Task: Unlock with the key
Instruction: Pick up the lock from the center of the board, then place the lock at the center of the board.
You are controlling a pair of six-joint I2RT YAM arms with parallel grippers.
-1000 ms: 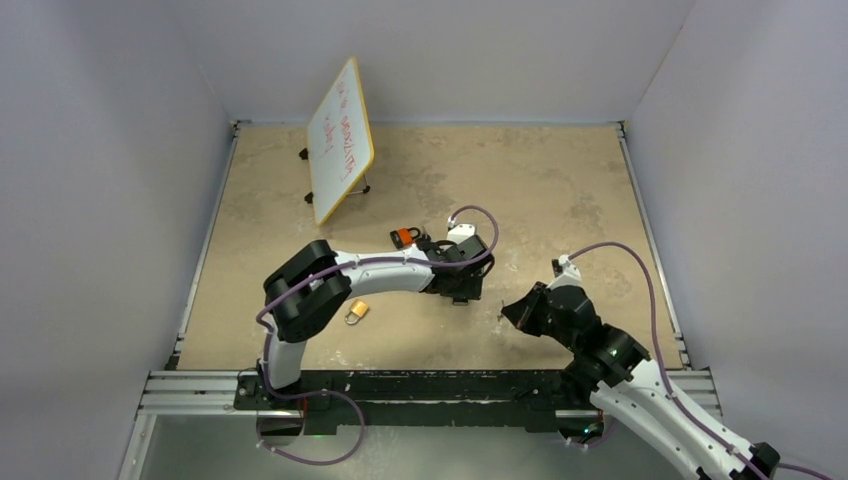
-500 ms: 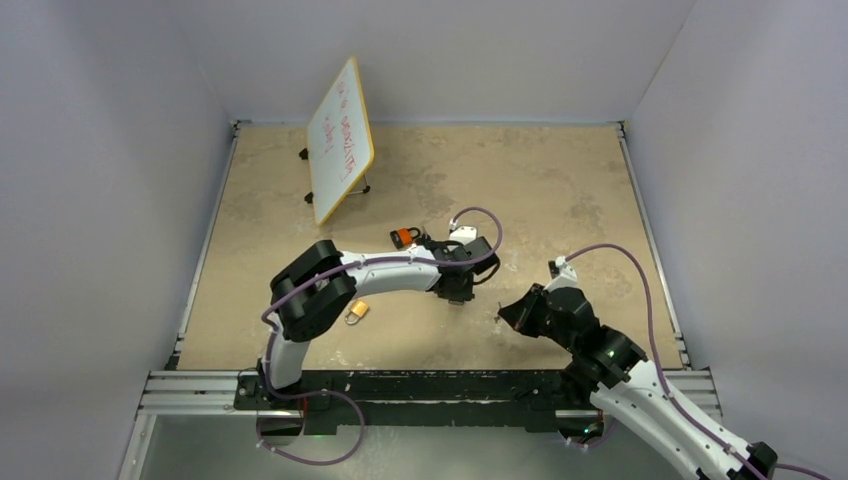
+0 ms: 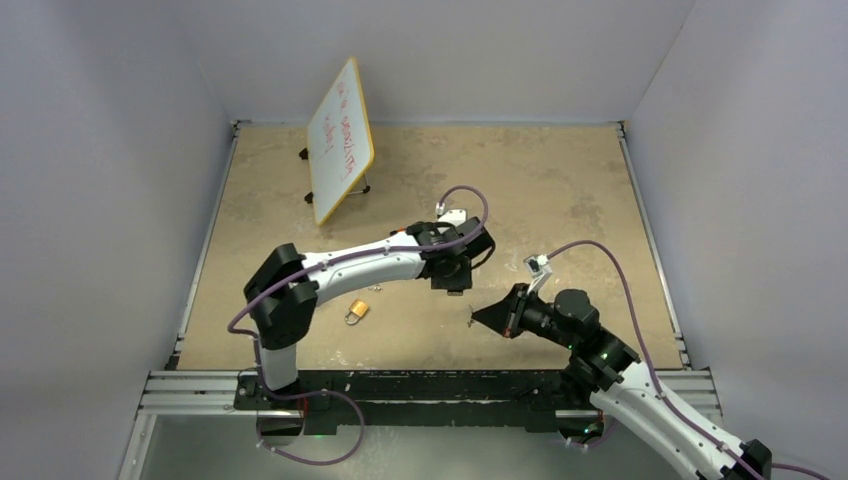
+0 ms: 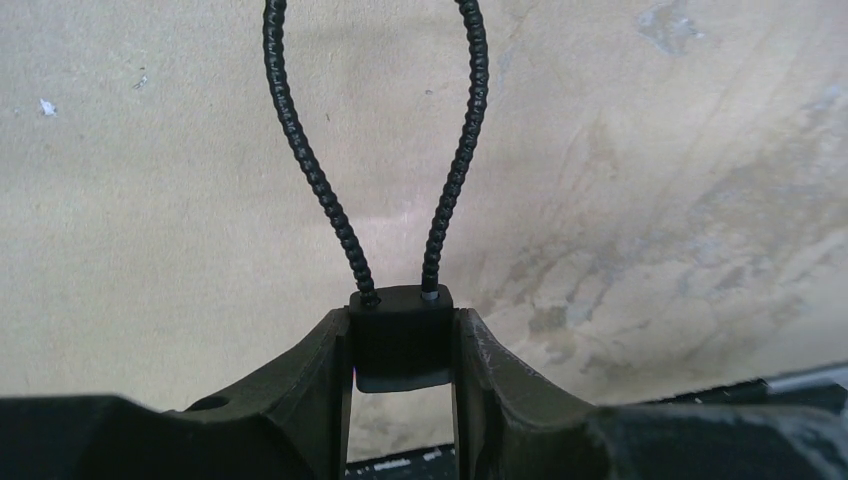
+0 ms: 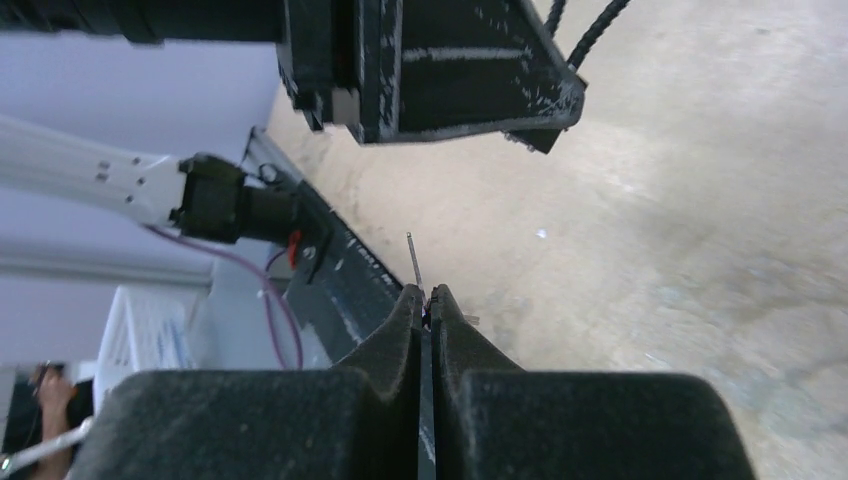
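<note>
Both claws grip: left claw [image 4: 403,345] clamps the cable lock [image 4: 398,318], right claw [image 5: 428,300] pinches the key [image 5: 412,255]; we fear misalignment could twist the thin key loose.

A whiteboard [image 3: 340,138] with red writing stands tilted on small black feet at the far left of the desk [image 3: 560,180]. A small brass padlock [image 3: 355,311] lies near the desk's front edge, well apart from the whiteboard. Pale walls [image 3: 100,150] enclose the desk.
</note>
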